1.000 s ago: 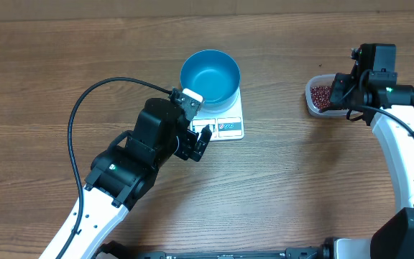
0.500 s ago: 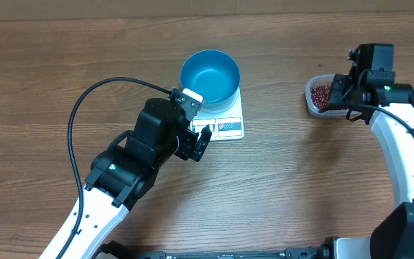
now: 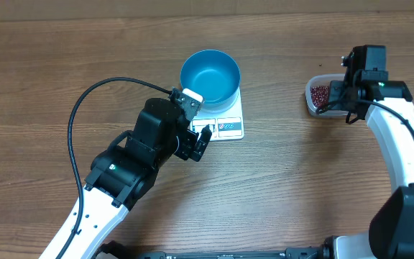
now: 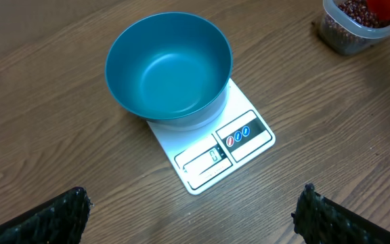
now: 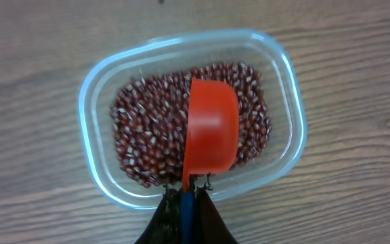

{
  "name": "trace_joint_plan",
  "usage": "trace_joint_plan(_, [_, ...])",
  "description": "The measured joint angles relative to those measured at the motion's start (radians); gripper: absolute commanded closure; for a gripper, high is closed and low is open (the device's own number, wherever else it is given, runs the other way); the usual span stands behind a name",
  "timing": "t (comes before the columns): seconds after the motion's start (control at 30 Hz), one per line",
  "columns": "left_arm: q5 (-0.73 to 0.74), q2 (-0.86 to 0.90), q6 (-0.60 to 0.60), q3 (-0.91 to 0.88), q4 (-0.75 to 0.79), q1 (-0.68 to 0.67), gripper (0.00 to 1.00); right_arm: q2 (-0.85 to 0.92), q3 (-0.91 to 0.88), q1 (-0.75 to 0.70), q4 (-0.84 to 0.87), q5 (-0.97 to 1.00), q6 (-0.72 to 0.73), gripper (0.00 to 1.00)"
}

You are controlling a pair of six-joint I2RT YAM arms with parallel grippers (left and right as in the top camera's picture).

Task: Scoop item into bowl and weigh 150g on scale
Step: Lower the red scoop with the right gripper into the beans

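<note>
The light blue bowl (image 3: 210,76) stands empty on the white scale (image 3: 230,124); the left wrist view shows the same bowl (image 4: 168,68) and scale (image 4: 246,132) from the front. My left gripper (image 3: 201,138) hovers just in front of the scale, open, with nothing between its fingers (image 4: 53,217). My right gripper (image 5: 187,198) is shut on the blue handle of an orange-red scoop (image 5: 210,132). The scoop's cup is above the item, a heap of maroon beans (image 5: 147,139), inside a clear tub (image 5: 90,88) at the right of the table.
The clear tub (image 3: 310,102) sits well to the right of the scale, with bare wood between them. The left arm's black cable (image 3: 85,101) loops over the table to the left of the bowl.
The right arm has moved slightly down, toward the tub, with the scoop still in its grip. The left arm, bowl and scale have not moved.
</note>
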Motion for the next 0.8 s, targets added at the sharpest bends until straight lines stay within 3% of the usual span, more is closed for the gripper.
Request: trace_joint_plan(0.8, [0.000, 0.000, 0.000, 0.000, 0.000, 0.000, 0.00, 0.025, 0.000, 0.000, -0.006, 0.007, -0.014, 0.96])
